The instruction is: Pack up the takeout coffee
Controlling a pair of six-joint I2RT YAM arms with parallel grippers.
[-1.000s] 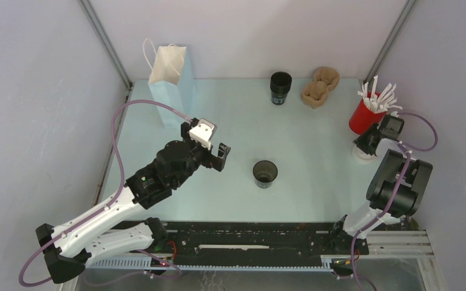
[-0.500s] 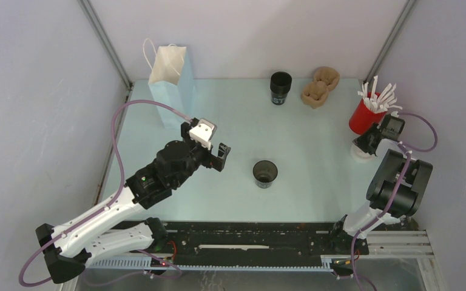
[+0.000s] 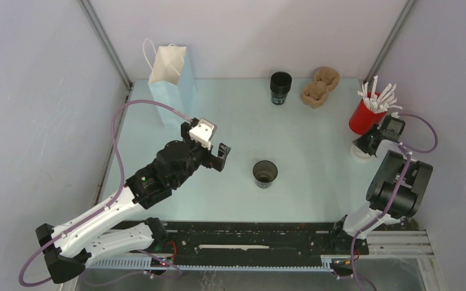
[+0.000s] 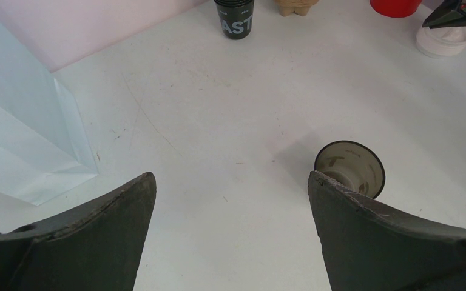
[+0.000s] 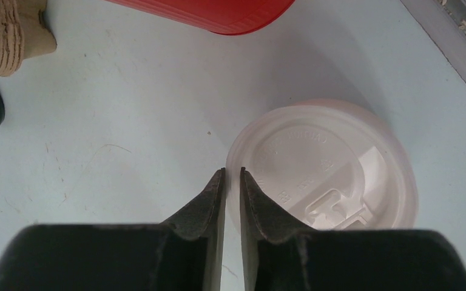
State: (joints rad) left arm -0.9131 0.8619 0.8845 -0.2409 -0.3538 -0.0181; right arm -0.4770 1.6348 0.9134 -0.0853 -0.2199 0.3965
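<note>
No change at the paper bag (image 3: 170, 73), far left of the red cup (image 3: 363, 118); left gripper (image 4: 230, 179) unmoved, well left of the red cup, fingers (image 4: 97, 236) spread wide on nothing; open black cup (image 3: 265, 173) left of and nearer than the red cup, no lid on it yet. Just narrowed to a thin slit: right gripper (image 5: 232, 171), pinching, by the look, the rim of the white lid (image 5: 321, 176) lying flat just beside the red cup; means lid pickup under way, capping and bagging still ahead.

The right gripper (image 5: 232, 173) pinches the left rim of a white lid (image 5: 334, 163) lying flat on the table (image 5: 109, 109), only a thin slit between its fingers. A red cup (image 5: 212, 15) stands beyond.
</note>
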